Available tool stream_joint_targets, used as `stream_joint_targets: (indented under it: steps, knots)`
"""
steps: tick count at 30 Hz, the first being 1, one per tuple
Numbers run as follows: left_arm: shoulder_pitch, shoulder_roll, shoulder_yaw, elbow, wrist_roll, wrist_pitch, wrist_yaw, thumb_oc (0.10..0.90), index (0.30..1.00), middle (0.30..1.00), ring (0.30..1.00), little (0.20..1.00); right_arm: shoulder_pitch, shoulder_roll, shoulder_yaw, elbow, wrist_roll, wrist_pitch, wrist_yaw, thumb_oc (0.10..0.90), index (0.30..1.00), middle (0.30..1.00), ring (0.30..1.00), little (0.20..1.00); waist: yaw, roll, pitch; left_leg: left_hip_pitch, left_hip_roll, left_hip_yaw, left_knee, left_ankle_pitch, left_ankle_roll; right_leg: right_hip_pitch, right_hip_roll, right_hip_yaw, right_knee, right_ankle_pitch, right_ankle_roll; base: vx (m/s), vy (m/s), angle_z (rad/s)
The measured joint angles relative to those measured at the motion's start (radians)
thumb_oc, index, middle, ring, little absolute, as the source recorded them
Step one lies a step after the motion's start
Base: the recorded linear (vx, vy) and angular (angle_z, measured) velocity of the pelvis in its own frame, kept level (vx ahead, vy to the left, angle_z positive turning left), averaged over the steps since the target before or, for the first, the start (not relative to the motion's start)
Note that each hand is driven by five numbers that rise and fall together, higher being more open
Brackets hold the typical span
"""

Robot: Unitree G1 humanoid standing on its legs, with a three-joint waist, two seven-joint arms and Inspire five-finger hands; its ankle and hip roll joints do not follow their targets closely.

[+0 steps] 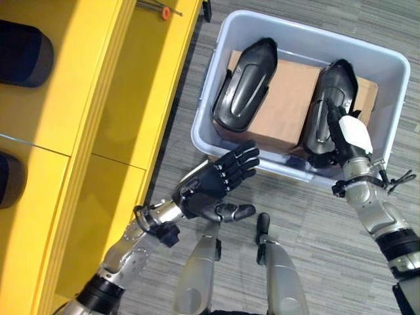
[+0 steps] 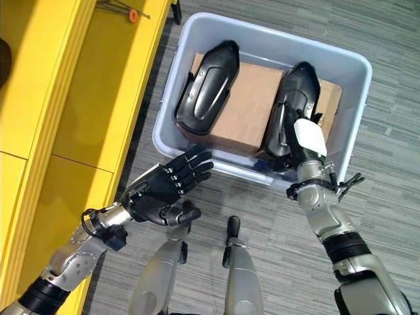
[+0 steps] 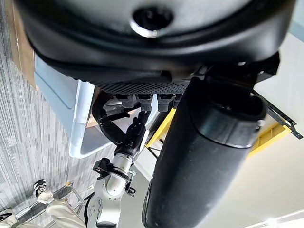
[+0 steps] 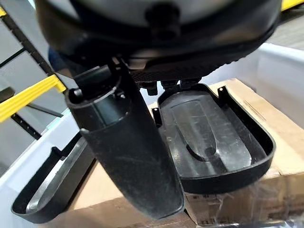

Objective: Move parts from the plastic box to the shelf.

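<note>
1. Two robot hands on record. Right robot hand, white cover on its back, is inside the plastic box, laid along the right-hand part. Its fingers reach onto that part in the head views; in the right wrist view the thumb stands away from the shell, and whether the fingers are curled round the edge I cannot tell.
2. Left robot hand: outside the plastic box, just beside its near wall, palm facing inward and partly up, fingers straight and spread, holding nothing.
3. Parts, black moulded shells, quantity two. Both lie in the plastic box on a brown cardboard carton. The left-hand part sits nearer the box wall that faces the shelf.
4. Orientation: each shell is elongated, long axis running from the near wall of the plastic box toward its far wall, the two roughly parallel. The hollow side faces up in the right wrist view.
5. Yellow shelf: stands beside the plastic box, on the left robot hand's side.
6. Handling advice, by judgement: get fingers under the shell's raised rim near its middle before lifting, so it does not tip; lift clear of the box wall, then carry across to the shelf.
</note>
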Motion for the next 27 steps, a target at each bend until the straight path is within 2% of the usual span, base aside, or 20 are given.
stream_joint_targets:
  steps: [7,12,15,21,27]
  knots:
    - [-0.001,0.001,-0.024,0.011,-0.028,0.000,-0.021,0.900,1.000,1.000,1.000,1.000,-0.066,0.001,0.042,0.108,-0.046,0.045,-0.015,0.900,1.000,1.000,1.000,1.000,0.003,0.032,-0.001,-0.002,-0.006,0.000,-0.001,0.000,0.000,-0.009,-0.007,0.000,0.015,-0.009,0.001,0.00,0.021,0.01]
    - [-0.010,0.000,-0.026,0.013,-0.028,0.000,-0.020,0.900,1.000,1.000,1.000,1.000,-0.084,0.002,0.076,0.144,-0.062,0.058,-0.015,0.900,1.000,1.000,1.000,1.000,0.001,0.036,0.000,-0.022,-0.006,0.002,-0.001,0.004,0.000,-0.037,-0.008,0.001,0.030,-0.013,0.000,0.00,0.000,0.00]
    - [-0.007,0.000,-0.025,0.013,-0.028,0.000,-0.020,0.900,1.000,1.000,1.000,1.000,-0.093,0.008,0.092,0.183,-0.054,0.081,-0.015,0.900,1.000,1.000,1.000,1.000,0.004,0.053,-0.001,-0.024,-0.007,0.001,-0.001,0.005,0.000,-0.040,-0.009,0.001,0.032,-0.015,0.000,0.00,0.010,0.00]
    - [-0.006,-0.001,-0.027,0.013,-0.028,-0.001,-0.021,0.900,1.000,1.000,1.000,1.000,-0.146,0.057,0.086,0.286,0.008,0.138,-0.056,0.900,1.000,1.000,1.000,1.000,0.003,0.058,-0.002,-0.048,-0.010,0.006,-0.001,0.009,-0.001,-0.082,-0.013,0.005,0.064,-0.025,-0.002,0.00,0.000,0.00]
    - [-0.008,-0.016,-0.039,0.015,-0.027,-0.001,-0.020,0.900,1.000,1.000,1.000,1.000,-0.175,0.091,0.065,0.313,0.002,0.141,-0.080,0.900,1.000,1.000,1.000,1.000,0.003,0.065,-0.003,-0.064,-0.012,0.016,-0.001,0.012,-0.003,-0.116,-0.016,0.016,0.093,-0.034,-0.005,0.01,0.011,-0.03]
